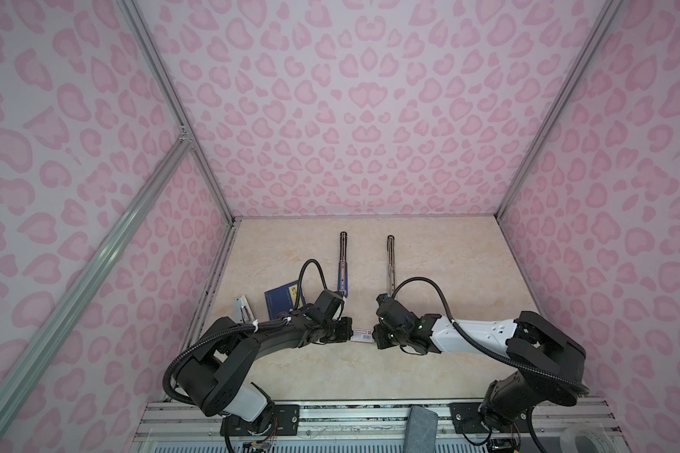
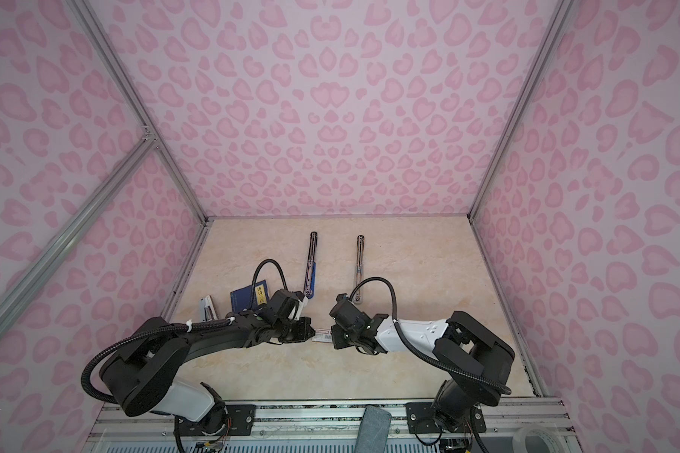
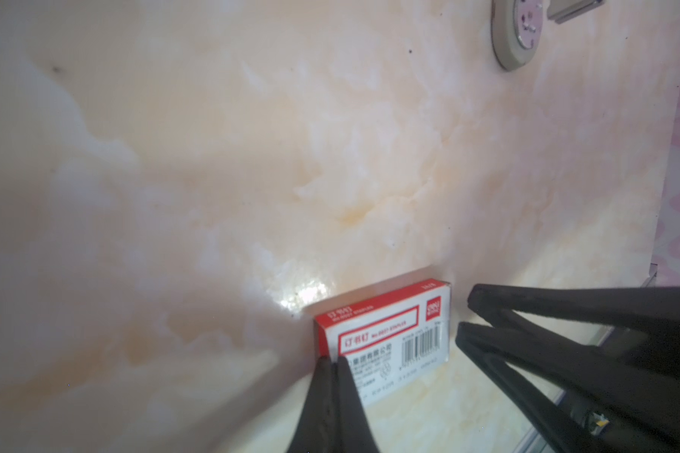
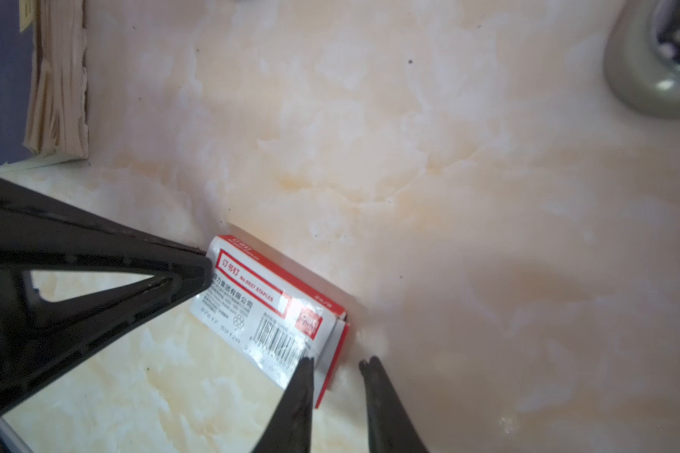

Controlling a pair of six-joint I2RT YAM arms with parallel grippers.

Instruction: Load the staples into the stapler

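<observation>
The staples are hidden inside a small white box [image 1: 362, 336] with a red label and barcode, lying flat on the table between my two grippers. My left gripper [image 3: 332, 359] is shut with nothing between its jaws, its tips against one end of the box [image 3: 385, 329]. At the opposite end of the box [image 4: 267, 298] my right gripper [image 4: 338, 359] is open, with one finger over the barcode corner and the other beyond the end. A blue stapler [image 1: 342, 262] and a grey stapler [image 1: 389, 262] lie unfolded farther back.
A dark blue booklet [image 1: 281, 300] lies behind my left wrist, with a small grey-white object [image 1: 243, 310] to its left near the wall. The grey stapler's rounded end [image 4: 652, 59] is close behind my right gripper. Pink patterned walls enclose the table [image 1: 448, 372].
</observation>
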